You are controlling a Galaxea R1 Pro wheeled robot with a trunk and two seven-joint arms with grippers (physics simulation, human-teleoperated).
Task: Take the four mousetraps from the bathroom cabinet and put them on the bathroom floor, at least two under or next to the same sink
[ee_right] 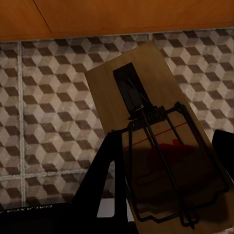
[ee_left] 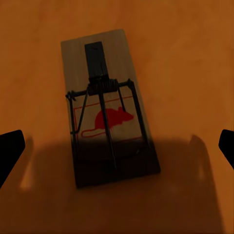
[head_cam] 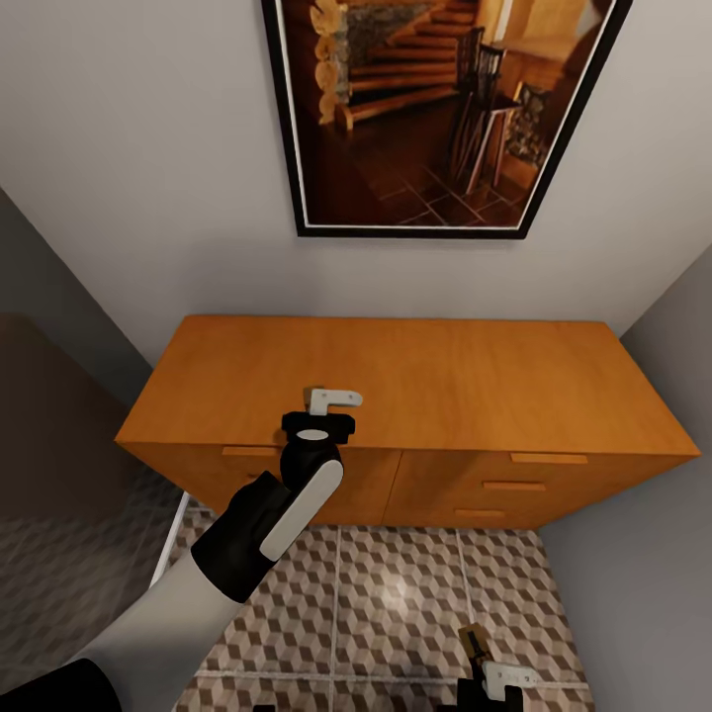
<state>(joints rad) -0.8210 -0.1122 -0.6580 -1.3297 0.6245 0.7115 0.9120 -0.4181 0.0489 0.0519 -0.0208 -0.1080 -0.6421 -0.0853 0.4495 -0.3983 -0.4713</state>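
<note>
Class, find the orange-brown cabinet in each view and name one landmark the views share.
Head view: cabinet across the middle, under the framed picture.
Left wrist view: its orange top lies beneath a mousetrap.
Right wrist view: orange front beyond the cube-pattern floor, behind the held mousetrap.
Shared landmark: that floor, head and right wrist views.
</note>
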